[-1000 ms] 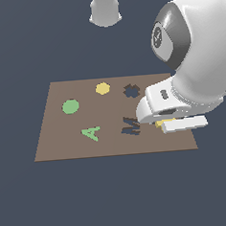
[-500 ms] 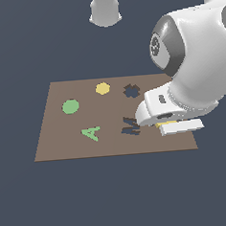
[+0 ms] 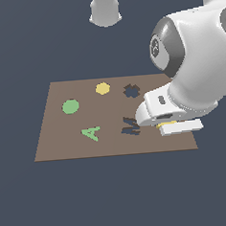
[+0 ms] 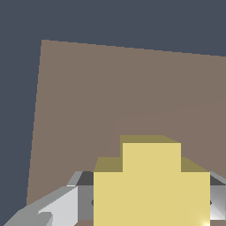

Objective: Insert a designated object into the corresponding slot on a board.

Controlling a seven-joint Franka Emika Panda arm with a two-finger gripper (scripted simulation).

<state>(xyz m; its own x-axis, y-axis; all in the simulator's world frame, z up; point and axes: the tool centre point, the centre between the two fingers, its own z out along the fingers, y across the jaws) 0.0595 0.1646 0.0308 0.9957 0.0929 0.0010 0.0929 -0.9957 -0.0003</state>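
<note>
The yellow block (image 4: 151, 185) sits between my fingers (image 4: 53, 207), pinched from both sides; in the wrist view its stepped, lobed upper edge fills the near field, with grey finger metal showing on either side of it. From the exterior view only a thin sliver of yellow (image 3: 165, 124) peeks out under my wrist housing, just above the pale finger bar. My gripper (image 3: 176, 126) hangs low over the board (image 3: 54, 138), near its edge on the exterior view's right, toward the near corner. Whether the block touches the board surface I cannot tell.

The slot (image 3: 131, 90), a dark navy cog-shaped cutout, lies on the far side of the board, toward the exterior view's left of where I hold the block, and apart from it. Nothing lies on the bare brown surface between them, though my own white arm bulks over the right side of the board and hides part of it.

Nearer to me than the slot is the dark M-shaped cutout (image 3: 131, 126), just beside my wrist housing on the exterior view's left. Farther left lie the green letter A (image 3: 91, 133) and the green circle (image 3: 70, 106), with the yellow disc (image 3: 102, 88) beside the slot along the far row. Beyond the board stands a pale grey pedestal (image 3: 105, 9), well apart.
</note>
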